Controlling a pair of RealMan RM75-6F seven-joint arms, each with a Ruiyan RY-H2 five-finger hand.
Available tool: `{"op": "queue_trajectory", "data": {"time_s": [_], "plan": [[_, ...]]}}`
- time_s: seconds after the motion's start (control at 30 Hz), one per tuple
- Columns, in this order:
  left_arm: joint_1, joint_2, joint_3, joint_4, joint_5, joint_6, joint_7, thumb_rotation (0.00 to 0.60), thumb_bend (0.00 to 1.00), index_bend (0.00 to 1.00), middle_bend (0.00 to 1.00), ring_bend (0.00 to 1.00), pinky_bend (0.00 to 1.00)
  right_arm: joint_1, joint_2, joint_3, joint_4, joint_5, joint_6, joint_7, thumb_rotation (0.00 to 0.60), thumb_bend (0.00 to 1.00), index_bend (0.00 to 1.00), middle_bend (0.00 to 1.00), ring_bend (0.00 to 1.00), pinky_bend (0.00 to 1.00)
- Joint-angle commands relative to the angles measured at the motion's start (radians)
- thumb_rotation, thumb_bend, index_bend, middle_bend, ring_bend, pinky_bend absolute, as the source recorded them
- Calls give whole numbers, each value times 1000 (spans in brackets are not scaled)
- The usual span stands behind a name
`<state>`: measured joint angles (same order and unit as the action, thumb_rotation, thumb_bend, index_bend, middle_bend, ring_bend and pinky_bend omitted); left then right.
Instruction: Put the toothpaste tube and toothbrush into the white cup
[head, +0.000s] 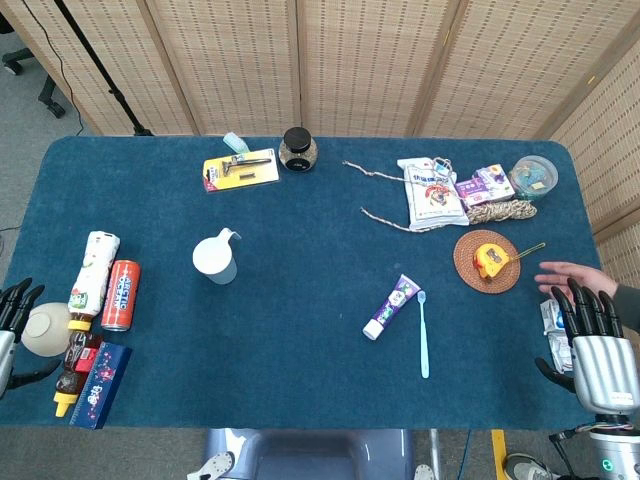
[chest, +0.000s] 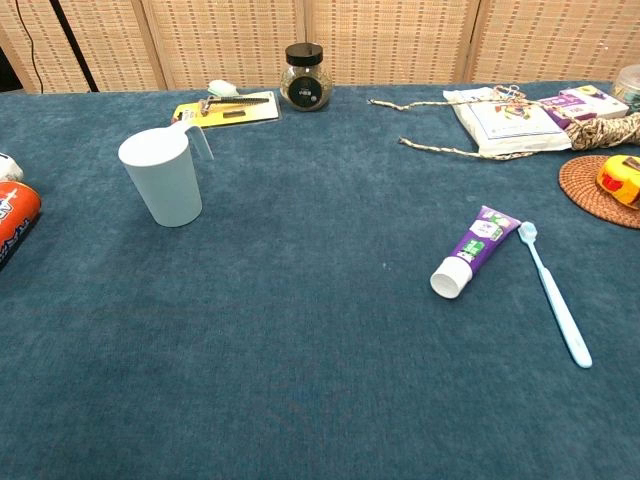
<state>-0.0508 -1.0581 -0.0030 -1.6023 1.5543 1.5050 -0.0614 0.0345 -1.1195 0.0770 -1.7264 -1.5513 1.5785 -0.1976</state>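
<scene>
Both hands hover above the table's near corners, holding nothing: right hand (head: 597, 345) with fingers extended and apart, left hand (head: 14, 312) only partly visible, fingers apparently spread. The toothpaste tube (chest: 472, 251), soft, purple with a white cap, lies flat just beside the slim pale-blue toothbrush (chest: 556, 297), right of centre on the blue felt-like table (chest: 300, 350). The white cup (chest: 163, 175), smooth tapered plastic with a handle, stands upright well apart to the left. Risks: thin, flat items may slip from the fingers; a nudge may tip the light cup.
</scene>
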Motion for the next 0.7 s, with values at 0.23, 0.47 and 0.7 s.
{"op": "queue_trajectory", "data": {"time_s": [0.23, 0.47, 0.7], "plan": [[-7, 2, -2, 1, -10, -14, -3, 600, 0, 0, 0, 0, 0, 2, -1, -3, -6, -5, -5, -5, 600, 0, 0, 0, 0, 0], [-34, -4, -20, 10, -23, -43, -8, 600, 0, 0, 0, 0, 0, 1, 10, -4, -15, -6, -4, 16, 600, 0, 0, 0, 0, 0], [-183, -6, -74, 30, -6, -198, 37, 600, 0, 0, 0, 0, 0, -9, 32, -2, -10, 9, -1, 67, 600, 0, 0, 0, 0, 0]]}}
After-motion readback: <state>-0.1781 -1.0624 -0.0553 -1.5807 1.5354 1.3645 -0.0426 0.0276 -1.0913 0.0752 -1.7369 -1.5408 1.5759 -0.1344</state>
